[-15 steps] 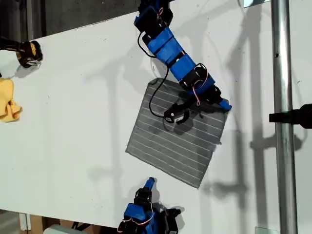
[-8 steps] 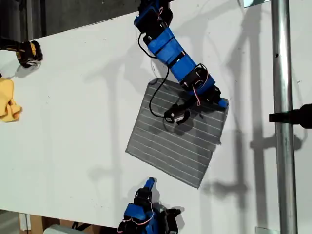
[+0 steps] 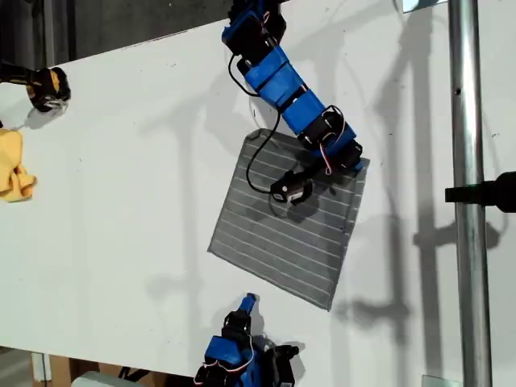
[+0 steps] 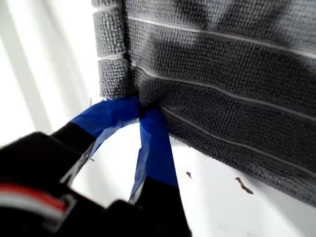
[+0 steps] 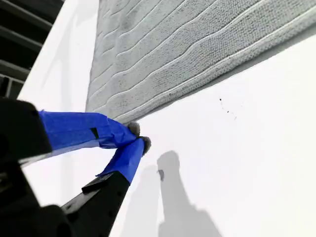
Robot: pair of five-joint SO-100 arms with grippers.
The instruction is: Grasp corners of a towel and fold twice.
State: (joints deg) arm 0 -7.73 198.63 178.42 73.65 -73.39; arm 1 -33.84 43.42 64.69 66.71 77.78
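My first gripper (image 4: 140, 111), fingers clamped on a towel (image 3: 282, 230) corner at the exterior view's centre right, is dragging it inward, starting the first fold, while my second gripper (image 5: 138, 138) is waiting with fingers together.

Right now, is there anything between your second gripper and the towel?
No, nothing visible. My second gripper is shut on nothing, just off the towel edge, with only bare table around. My first gripper already pinches a corner.

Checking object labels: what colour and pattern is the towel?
The towel is grey with thin parallel white stripes, clearest in the first wrist view.
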